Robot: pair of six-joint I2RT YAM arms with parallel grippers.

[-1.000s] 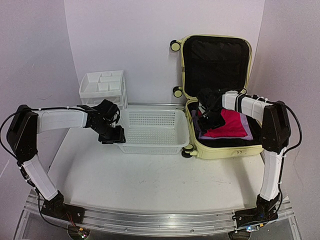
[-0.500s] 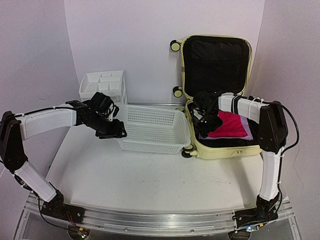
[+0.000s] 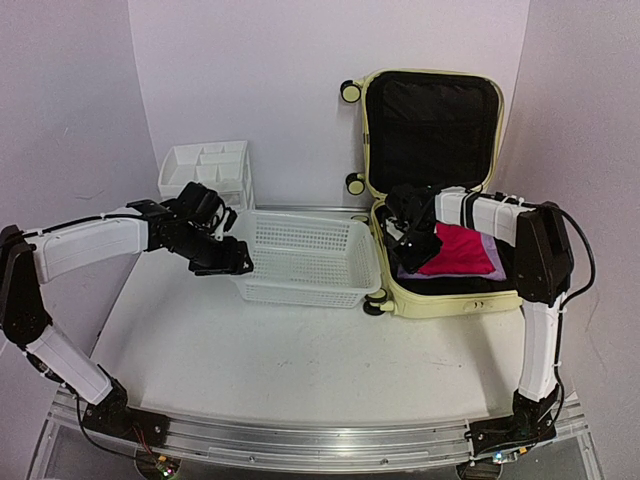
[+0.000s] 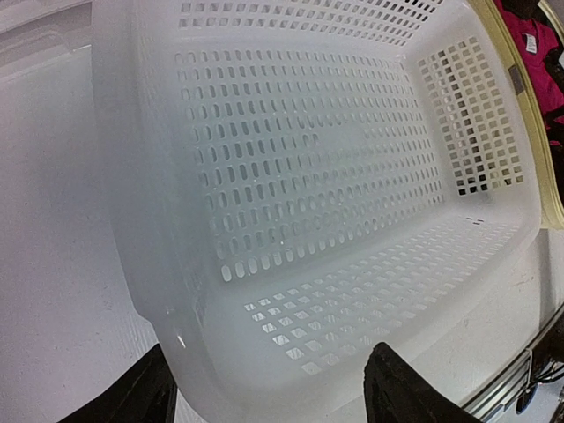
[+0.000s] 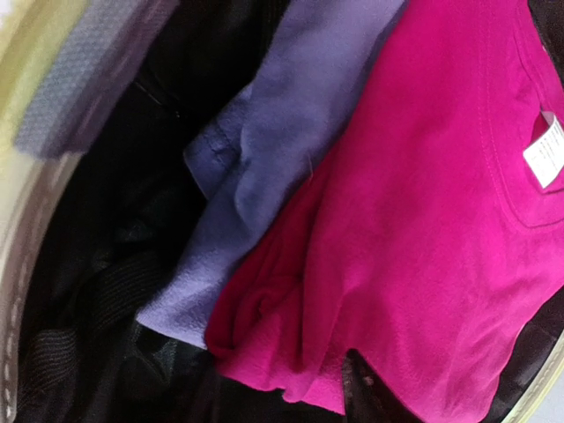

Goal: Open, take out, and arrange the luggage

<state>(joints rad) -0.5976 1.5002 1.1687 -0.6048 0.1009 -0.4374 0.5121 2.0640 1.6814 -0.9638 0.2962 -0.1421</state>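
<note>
Open pale yellow hard suitcase (image 3: 450,300) on white worktop (image 3: 300,360), right side.
Left fingers (image 4: 401,397) wide apart around holey plastic basket (image 4: 308,159) rim; right fingers (image 5: 363,397) at soft pink shirt (image 5: 423,220), grip hidden.

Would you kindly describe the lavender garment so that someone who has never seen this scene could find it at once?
Find the pale yellow suitcase standing open on the right. In its lower half two garments are stacked; the lavender garment is the under one, peeking out beneath the magenta garment. Its pale purple sets it apart from that pink top and the black lining.
</note>
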